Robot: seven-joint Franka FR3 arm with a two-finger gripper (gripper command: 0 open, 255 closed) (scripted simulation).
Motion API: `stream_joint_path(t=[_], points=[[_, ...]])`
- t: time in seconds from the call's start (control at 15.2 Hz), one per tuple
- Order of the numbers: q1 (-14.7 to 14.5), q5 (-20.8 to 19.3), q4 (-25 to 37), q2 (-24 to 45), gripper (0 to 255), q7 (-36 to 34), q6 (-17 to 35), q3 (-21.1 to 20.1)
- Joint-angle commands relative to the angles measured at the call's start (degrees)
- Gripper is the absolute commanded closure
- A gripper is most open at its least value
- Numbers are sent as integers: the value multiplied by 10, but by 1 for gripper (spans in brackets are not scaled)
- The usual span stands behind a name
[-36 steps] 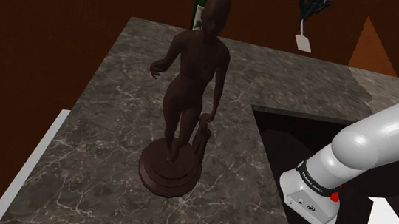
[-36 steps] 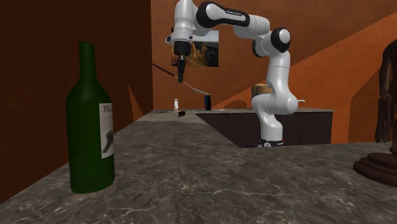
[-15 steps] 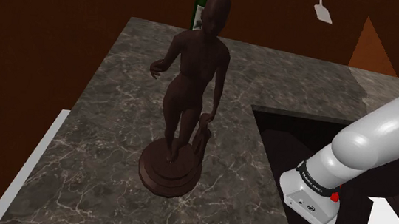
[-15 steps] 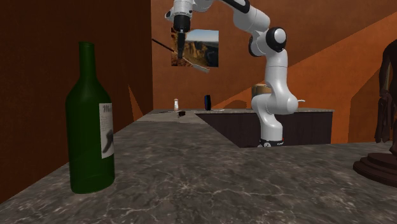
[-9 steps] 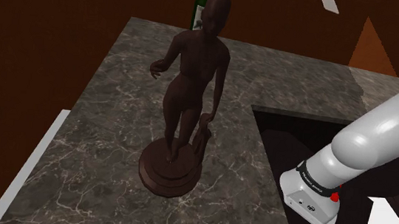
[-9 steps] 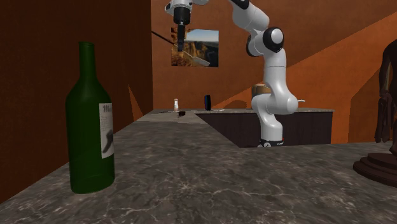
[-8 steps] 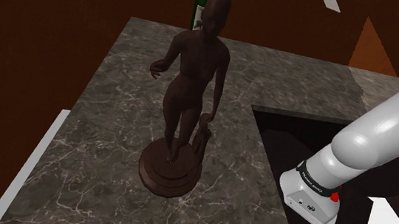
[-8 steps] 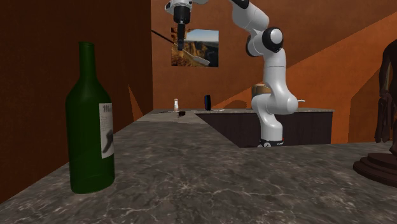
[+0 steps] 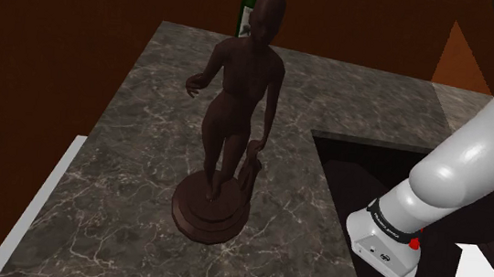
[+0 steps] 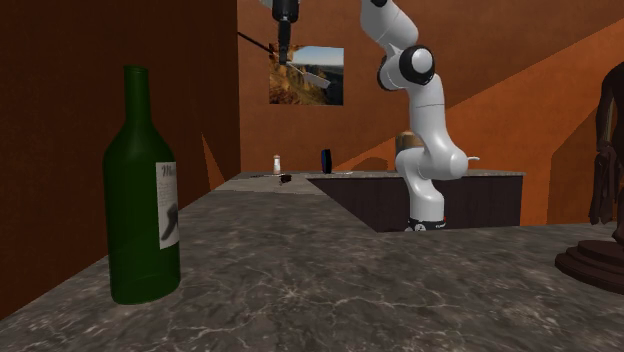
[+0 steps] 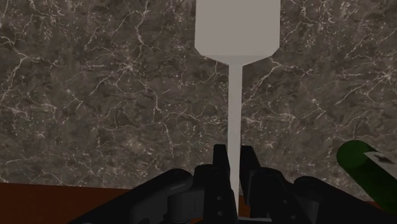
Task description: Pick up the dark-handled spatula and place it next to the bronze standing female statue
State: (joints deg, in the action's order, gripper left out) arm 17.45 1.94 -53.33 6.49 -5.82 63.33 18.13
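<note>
Marbled dark counter (image 9: 138, 105), brown walls. In the shoulder view the statue (image 9: 235, 114) stands mid-counter. A green bottle (image 9: 250, 9) is behind it at the far edge, and the white arm (image 9: 454, 169) stands at the right, in the dark recess beside the counter.

In the second exterior view the claw (image 10: 285, 50) hangs high above the counter's far end, before a wall picture (image 10: 325, 92). It is clamped on the spatula (image 10: 308, 75), dark handle out one side, pale blade the other.

In the wrist view both fingers (image 11: 220, 162) pinch the thin shaft. The blade (image 11: 236, 28) reaches beyond the tips, over the counter.
</note>
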Motion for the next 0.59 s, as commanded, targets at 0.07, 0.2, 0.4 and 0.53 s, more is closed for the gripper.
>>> stream_joint_path(t=[0.07,0.2,0.4,0.53], points=[[21,26,114,57,255,10,-60,8],[0,9,67,24,255,-7,-44,0],[-50,-22,-27,-45,255,-59,-17,-22],[-70,-35,-70,-80,255,-93,-8,-42]])
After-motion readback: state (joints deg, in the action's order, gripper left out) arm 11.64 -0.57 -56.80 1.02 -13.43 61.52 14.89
